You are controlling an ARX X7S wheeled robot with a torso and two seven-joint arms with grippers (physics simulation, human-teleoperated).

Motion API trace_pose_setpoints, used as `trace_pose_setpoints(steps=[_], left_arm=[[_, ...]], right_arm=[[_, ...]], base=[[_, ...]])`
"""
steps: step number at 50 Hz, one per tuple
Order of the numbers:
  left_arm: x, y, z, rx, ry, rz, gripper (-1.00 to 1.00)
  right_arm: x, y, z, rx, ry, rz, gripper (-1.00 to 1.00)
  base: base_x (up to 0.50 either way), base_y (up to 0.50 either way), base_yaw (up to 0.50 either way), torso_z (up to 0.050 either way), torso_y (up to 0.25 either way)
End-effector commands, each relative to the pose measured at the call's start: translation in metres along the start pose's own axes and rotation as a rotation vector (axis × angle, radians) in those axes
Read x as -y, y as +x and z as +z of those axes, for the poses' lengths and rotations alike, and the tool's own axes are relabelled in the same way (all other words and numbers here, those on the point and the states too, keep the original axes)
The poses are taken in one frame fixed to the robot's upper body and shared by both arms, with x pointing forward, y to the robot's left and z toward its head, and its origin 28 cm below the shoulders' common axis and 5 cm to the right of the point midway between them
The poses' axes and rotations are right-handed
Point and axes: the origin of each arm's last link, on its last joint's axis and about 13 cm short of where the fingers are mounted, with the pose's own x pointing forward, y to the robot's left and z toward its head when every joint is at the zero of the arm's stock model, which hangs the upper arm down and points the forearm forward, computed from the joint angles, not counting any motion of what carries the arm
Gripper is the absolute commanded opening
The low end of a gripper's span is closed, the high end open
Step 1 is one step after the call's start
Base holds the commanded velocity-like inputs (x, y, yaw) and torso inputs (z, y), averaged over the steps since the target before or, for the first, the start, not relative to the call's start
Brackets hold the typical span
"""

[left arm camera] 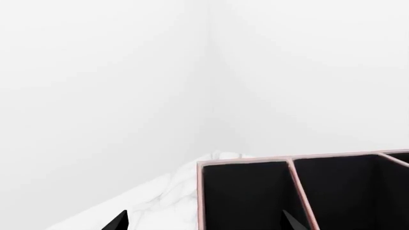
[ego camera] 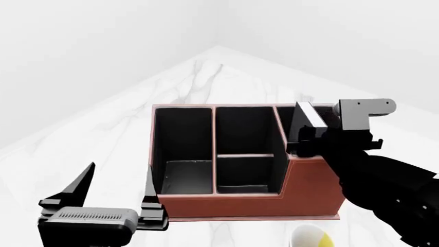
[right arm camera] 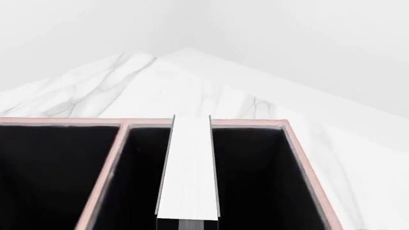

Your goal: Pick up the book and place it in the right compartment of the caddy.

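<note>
The reddish-brown caddy (ego camera: 240, 206) stands on the white marble table, its black sections open to the top. My right gripper (ego camera: 312, 138) is shut on the book (ego camera: 309, 117), a black cover with white page edges, held upright at the right compartment (ego camera: 312, 177). In the right wrist view the book's white edge (right arm camera: 188, 167) runs down the middle of that compartment (right arm camera: 255, 177); its lower end is hidden. My left gripper (ego camera: 120, 169) is open and empty, in front of the caddy's left end. In the left wrist view only the left gripper's fingertips show, at the bottom edge.
A white-and-yellow mug (ego camera: 310, 237) sits at the front edge of the head view, just before the caddy's right end. The marble table (ego camera: 205, 77) narrows to a corner behind the caddy, with plain white walls beyond.
</note>
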Motion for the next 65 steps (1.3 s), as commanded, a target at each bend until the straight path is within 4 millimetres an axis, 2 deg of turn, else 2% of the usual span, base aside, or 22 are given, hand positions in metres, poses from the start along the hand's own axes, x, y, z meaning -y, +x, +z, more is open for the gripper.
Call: trace_pose_setpoints(steps=[1,11,12,41,65], left_arm=[[0.000,0.000,0.000,0.000,0.001,0.000,1.00],[0.000,0.000,0.000,0.000,0.001,0.000,1.00],[0.000,0.000,0.000,0.001,0.001,0.000,1.00],[0.000,0.000,0.000,0.002,0.001,0.000,1.00],[0.000,0.000,0.001,0.002,0.000,-0.001,1.00]], right_arm=[[0.005,0.002,0.005,0.047,-0.015,-0.025,-1.00],[0.005,0.002,0.006,0.047,-0.009,-0.020,-1.00],[0.004,0.002,0.005,0.046,-0.016,-0.017,1.00],[0.004,-0.001,0.007,0.052,-0.004,-0.009,1.00],[0.005,-0.016,0.028,0.270,0.073,-0.005,1.00]], base=[[0.00,0.00,0.00,0.000,0.000],[0.00,0.00,0.00,0.001,0.001],[0.00,0.00,0.00,0.000,0.000],[0.00,0.00,0.00,0.000,0.000],[0.00,0.00,0.00,0.000,0.000]])
